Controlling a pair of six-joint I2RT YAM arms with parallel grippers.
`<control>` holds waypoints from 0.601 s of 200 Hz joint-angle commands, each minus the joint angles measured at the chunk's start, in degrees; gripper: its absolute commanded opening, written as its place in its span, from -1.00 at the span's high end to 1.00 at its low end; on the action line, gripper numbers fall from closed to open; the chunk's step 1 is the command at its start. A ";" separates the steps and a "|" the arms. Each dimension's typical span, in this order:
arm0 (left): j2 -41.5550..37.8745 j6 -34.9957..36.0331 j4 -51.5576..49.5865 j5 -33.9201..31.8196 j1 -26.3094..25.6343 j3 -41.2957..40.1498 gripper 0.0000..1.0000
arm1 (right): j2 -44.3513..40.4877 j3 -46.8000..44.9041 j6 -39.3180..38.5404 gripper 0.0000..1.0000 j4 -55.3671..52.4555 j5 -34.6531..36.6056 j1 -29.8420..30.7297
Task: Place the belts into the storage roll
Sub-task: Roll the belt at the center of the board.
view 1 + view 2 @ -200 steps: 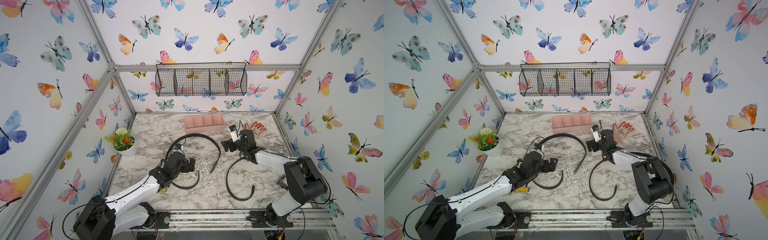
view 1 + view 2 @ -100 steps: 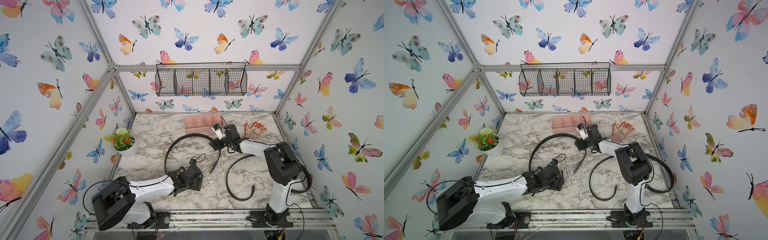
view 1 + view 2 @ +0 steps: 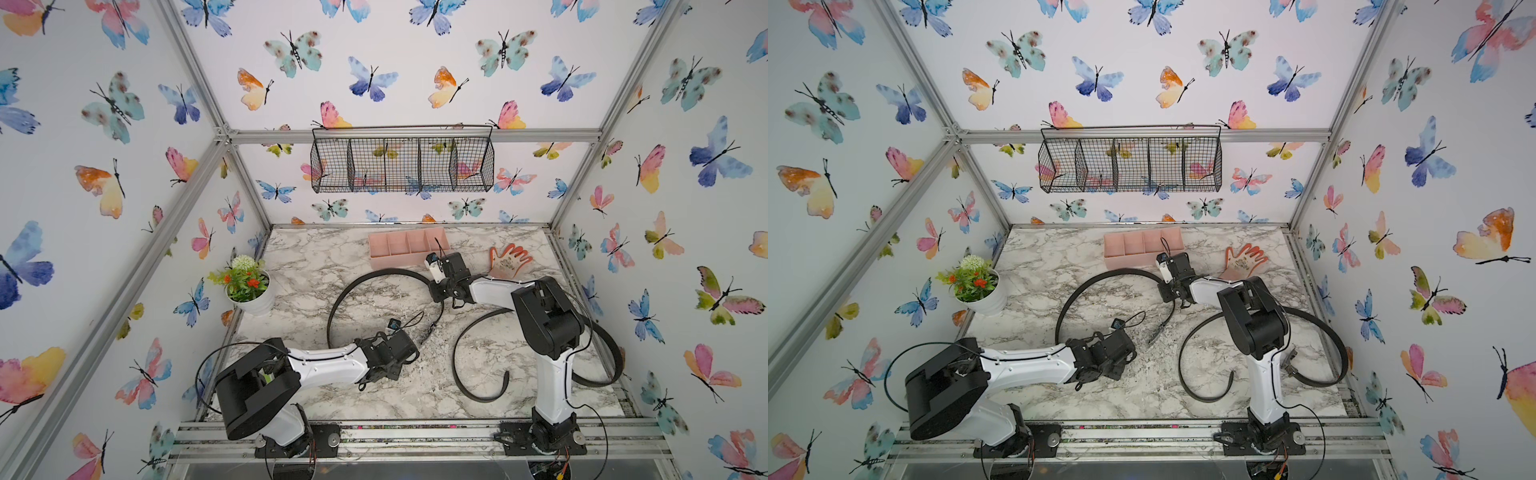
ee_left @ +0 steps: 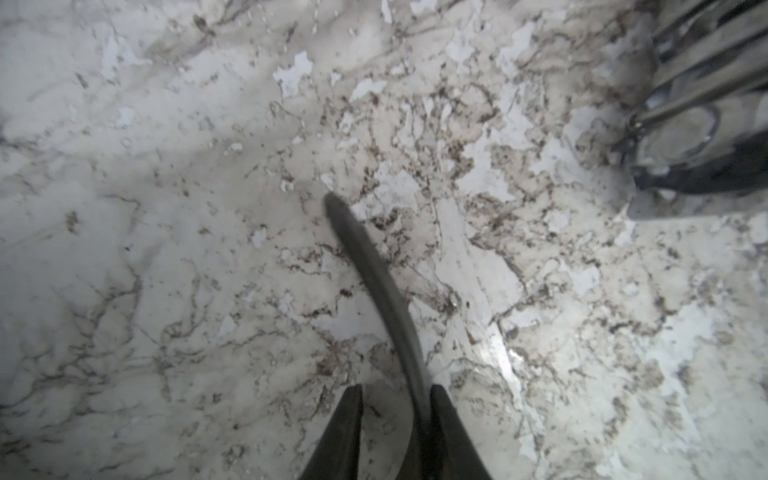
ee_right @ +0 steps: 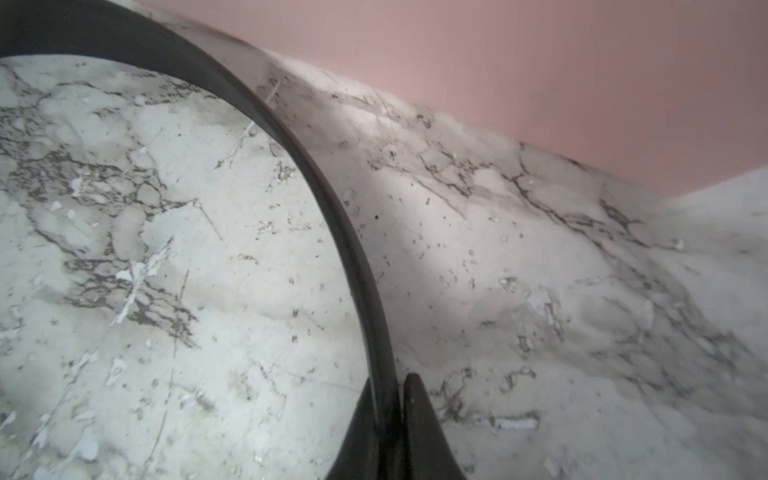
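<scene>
One black belt (image 3: 374,272) arcs over the marble table and stands on its edge; its buckle (image 3: 430,330) lies near the middle. My right gripper (image 5: 390,380) is shut on this belt, just in front of the pink storage roll (image 3: 399,262), whose wall (image 5: 540,62) fills the right wrist view's background. My left gripper (image 4: 397,390) straddles the same belt's plain end (image 4: 374,266). Its jaws are narrow, the strap rests against one finger and a gap shows beside the other. The buckle (image 4: 685,133) shows close by. A second belt (image 3: 461,332) curls around the right arm's base.
A potted plant (image 3: 249,286) stands at the table's left edge. An orange-and-white glove (image 3: 509,262) lies right of the storage roll. A black wire mesh basket (image 3: 403,166) hangs on the back wall, above the table.
The left arm swung toward the front and came down over the belt's plain end, jaws narrowing. The right gripper moved left to the belt's arc near the storage roll and closed on it.
</scene>
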 commanded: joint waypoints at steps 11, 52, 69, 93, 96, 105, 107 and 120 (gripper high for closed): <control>5.18 -8.26 -4.97 -8.07 2.95 8.40 0.41 | -7.35 -7.99 10.98 0.74 1.38 -4.34 0.39; 11.67 -14.16 1.69 3.80 11.20 15.00 0.46 | -16.90 -22.32 26.23 0.76 8.33 -6.06 5.42; 12.18 -14.94 6.00 8.45 12.81 14.72 0.48 | -17.66 -27.03 31.17 0.76 11.44 -7.94 6.48; 9.48 -10.28 4.31 7.43 11.78 15.63 0.35 | -17.95 -30.23 31.40 0.74 13.64 -8.41 6.88; 8.84 -9.49 3.72 6.76 11.62 15.55 0.27 | -18.11 -30.18 31.02 0.72 13.33 -8.19 6.87; 6.15 -7.02 1.88 4.97 11.20 14.87 -0.05 | -18.66 -29.72 29.62 0.61 12.04 -7.63 6.88; 5.45 -6.44 1.49 4.70 11.20 14.66 -0.11 | -18.81 -29.55 29.40 0.57 11.68 -7.48 6.87; 0.45 -1.52 -0.22 4.44 11.18 12.21 -0.72 | -19.74 -28.33 27.43 0.39 9.67 -6.78 6.88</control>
